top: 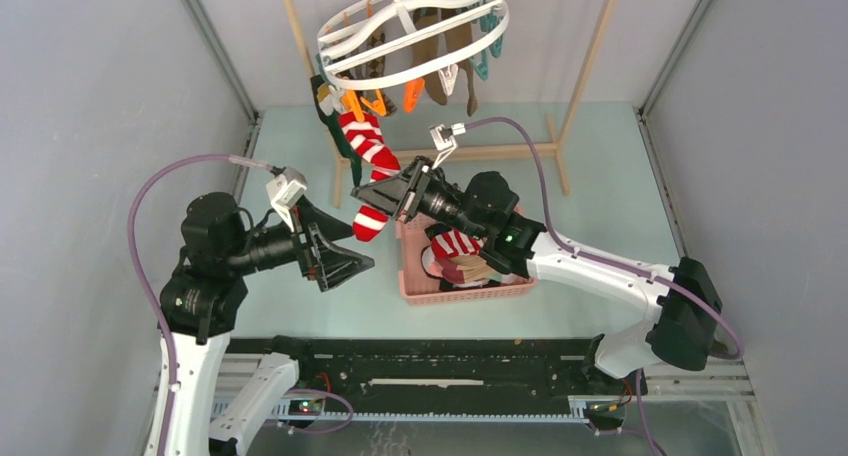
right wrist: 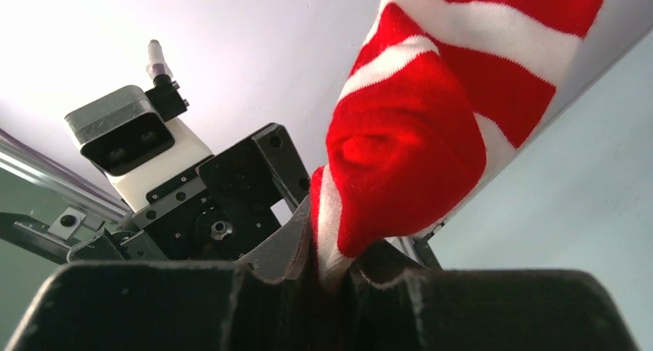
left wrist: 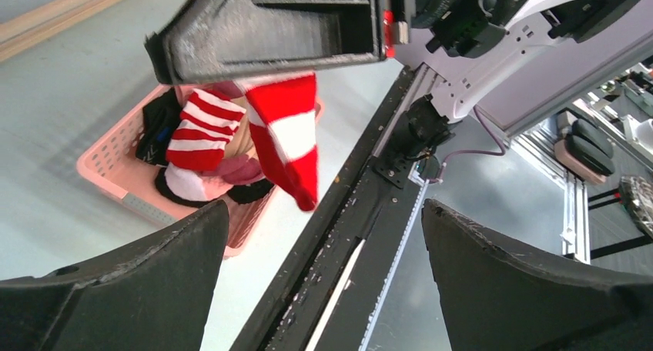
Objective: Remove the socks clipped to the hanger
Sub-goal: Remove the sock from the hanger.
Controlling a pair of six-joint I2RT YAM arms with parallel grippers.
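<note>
**Overhead and wrist views.** The red-and-white striped sock [top: 368, 146] is hanging from the near-left rim of the white hanger [top: 404, 18]. Its clipped top is sitting among the pins and is hard to make out. Its middle is disappearing between the right fingers [right wrist: 192, 305], which are clenching it. In the right wrist view the sock is running up out of frame, and the lower edge is cutting off the fingers behind their tips. The top of the overhead view is cropping the hanger's upper part.

The left fingers [left wrist: 138, 289] are standing fully released, grasping nothing. The sock's toe is hanging just ahead of their tips.

A pink basket [top: 465, 291] is sitting on the table [top: 600, 196] just behind and beneath the right fingers. The right wrist is covering part of its contents.

Two striped socks are showing: the gripped one and a second striped sock [top: 455, 244], which is lying in the basket on pink, black and white fabric that cannot be told apart into items.

Beyond the right fingers, two tan-brown socks [top: 435, 71] and a dark sock [top: 338, 136] are hanging from the hanger. At least three orange clothespins [top: 412, 94] and two teal clothespins [top: 492, 38] are dangling there. A wooden rack frame [top: 590, 56] is standing behind them.
</note>
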